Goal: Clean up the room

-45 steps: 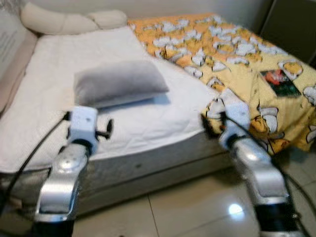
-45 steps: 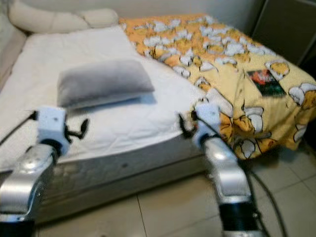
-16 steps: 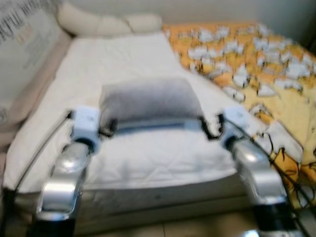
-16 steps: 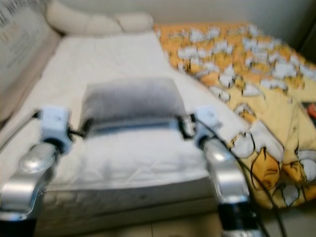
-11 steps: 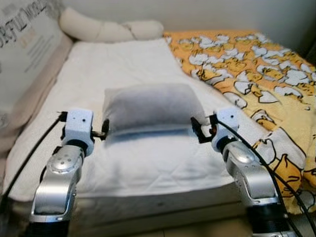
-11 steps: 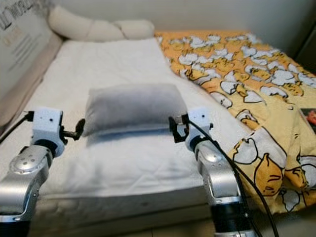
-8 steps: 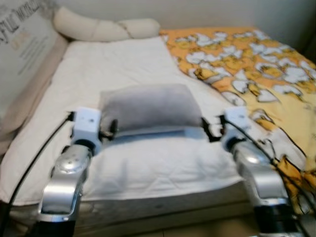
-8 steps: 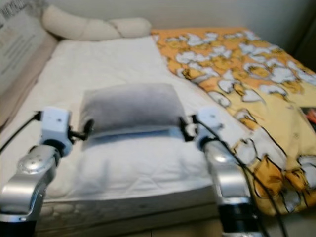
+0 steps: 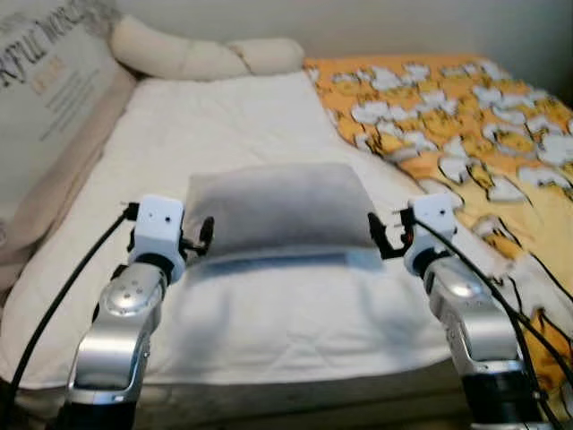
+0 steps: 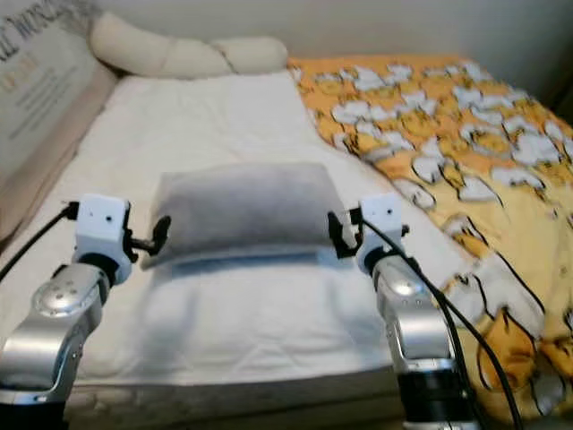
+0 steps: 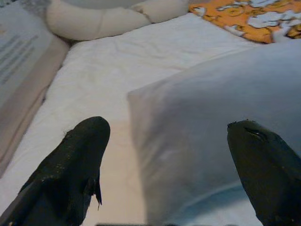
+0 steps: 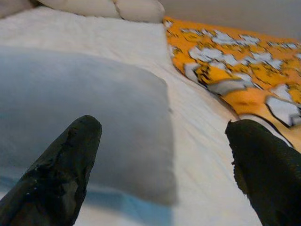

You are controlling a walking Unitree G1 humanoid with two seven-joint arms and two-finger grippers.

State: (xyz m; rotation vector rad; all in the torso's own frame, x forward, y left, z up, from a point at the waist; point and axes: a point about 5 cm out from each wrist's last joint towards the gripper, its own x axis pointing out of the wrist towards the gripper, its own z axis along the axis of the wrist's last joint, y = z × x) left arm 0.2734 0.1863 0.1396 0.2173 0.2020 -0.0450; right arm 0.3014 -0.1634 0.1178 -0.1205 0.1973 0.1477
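Grey pillow (image 9: 276, 204) lies crosswise between both grippers, mid-mattress (image 9: 269, 305).
Left gripper (image 9: 202, 235) and right gripper (image 9: 380, 235), fingers spread, flank its short ends (each about equally near).

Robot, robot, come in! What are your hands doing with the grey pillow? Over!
Both hands open: left hand and right hand flank the grey pillow. Pillow flat on the white mattress, not gripped. Nothing in the way.

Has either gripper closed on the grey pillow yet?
No: the left gripper and right gripper both have their fingers spread wide, each framing a corner of the grey pillow without touching it.
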